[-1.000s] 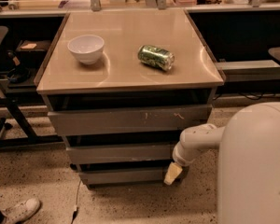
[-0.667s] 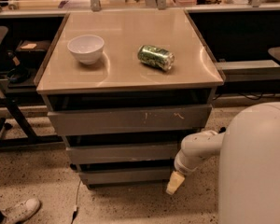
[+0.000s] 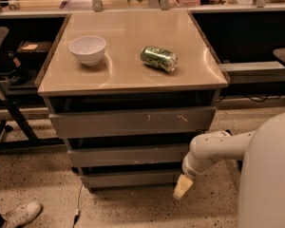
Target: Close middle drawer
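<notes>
The middle drawer (image 3: 128, 155) is a plain grey front in the cabinet, between the taller scratched top drawer front (image 3: 133, 122) and the shorter bottom drawer front (image 3: 130, 178). A dark gap shows above it, and none of its interior shows. My gripper (image 3: 182, 188) hangs on the white arm (image 3: 213, 151) at the cabinet's lower right. It points down at the floor, beside the right end of the bottom drawer front and just below the middle drawer's right end. It holds nothing that I can see.
A white bowl (image 3: 87, 49) and a green can (image 3: 159, 58) on its side lie on the cabinet top (image 3: 133, 77). A chair frame (image 3: 4, 108) stands to the left. A white shoe (image 3: 21, 213) and a cable (image 3: 78, 208) lie on the floor. My white body (image 3: 270, 175) fills the lower right.
My gripper has moved slightly to the right, beside the middle drawer's right end. The drawers, bowl and can have not moved.
</notes>
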`<act>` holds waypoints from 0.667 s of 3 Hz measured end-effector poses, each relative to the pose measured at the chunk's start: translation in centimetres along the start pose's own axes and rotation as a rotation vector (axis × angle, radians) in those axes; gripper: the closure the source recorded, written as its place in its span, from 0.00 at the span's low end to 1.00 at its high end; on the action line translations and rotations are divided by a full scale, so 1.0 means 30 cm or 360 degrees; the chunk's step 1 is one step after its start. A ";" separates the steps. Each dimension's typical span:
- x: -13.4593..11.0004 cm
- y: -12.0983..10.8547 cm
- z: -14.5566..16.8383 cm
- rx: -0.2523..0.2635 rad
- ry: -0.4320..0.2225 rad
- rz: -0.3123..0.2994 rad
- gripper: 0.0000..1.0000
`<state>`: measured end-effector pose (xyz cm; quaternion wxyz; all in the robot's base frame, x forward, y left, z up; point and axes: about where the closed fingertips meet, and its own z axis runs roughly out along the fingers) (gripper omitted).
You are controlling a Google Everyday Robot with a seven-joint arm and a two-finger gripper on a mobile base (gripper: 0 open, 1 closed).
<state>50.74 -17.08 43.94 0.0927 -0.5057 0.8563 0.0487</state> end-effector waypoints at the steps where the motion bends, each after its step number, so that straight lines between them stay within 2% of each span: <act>1: 0.118 0.087 -0.101 0.0017 0.0052 0.0122 0.00; 2: 0.134 0.110 -0.105 0.0007 0.0066 0.0121 0.00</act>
